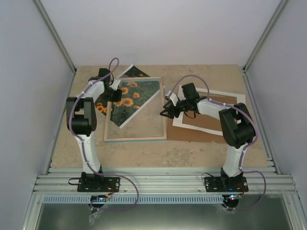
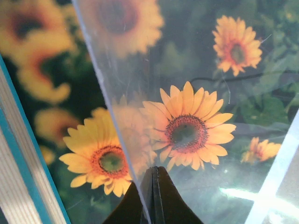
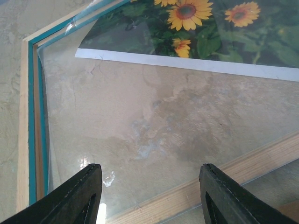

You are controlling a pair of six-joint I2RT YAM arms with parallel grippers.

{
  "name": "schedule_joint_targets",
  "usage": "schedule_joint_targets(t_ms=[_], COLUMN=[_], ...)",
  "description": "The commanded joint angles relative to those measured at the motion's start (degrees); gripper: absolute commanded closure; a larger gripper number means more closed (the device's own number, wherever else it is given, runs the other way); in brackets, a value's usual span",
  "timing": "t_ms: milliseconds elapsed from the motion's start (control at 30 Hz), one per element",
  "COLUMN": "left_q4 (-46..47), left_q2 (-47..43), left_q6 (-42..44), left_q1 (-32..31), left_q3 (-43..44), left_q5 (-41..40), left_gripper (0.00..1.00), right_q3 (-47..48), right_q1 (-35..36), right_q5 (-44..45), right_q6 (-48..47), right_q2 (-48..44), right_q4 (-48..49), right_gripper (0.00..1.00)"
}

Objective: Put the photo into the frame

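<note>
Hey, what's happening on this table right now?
A sunflower photo is being fitted into a light wood frame. The photo lies crooked across the frame's far left corner, not yet squared up inside. The left gripper is pinched shut at the edge of a clear sheet covering part of the photo. The right gripper hangs open by the frame's right side.

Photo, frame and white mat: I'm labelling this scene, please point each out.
photo (image 1: 127, 101), top external view, sunflower near its middle.
frame (image 1: 135, 139), top external view, near wood rail.
white mat (image 1: 182, 124), top external view, near-left border.

A robot lab cell: plain white panel walls, aluminium rail frame, beige stone-look tabletop.
</note>
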Motion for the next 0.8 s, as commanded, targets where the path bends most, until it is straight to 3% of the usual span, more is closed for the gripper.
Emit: schedule_joint_targets(t_ms=[0,767], left_q4=[-9.49,-21.3], left_q2=[2.63,2.63], left_q6=[-0.11,-7.2], left_q1=[-0.56,-0.83], left_q3=[2.54,12.35], left_q5=[-3.35,6.96], left_gripper=[1.0,1.0], right_q3=[-0.6,-1.13], right_q1=[-0.1,-0.12], right_q5=[0.0,-0.04], right_q6=[-0.53,-0.96], right_q2=[-1.75,-2.5], right_q4=[0.39,0.6], right_gripper=[0.42,0.41])
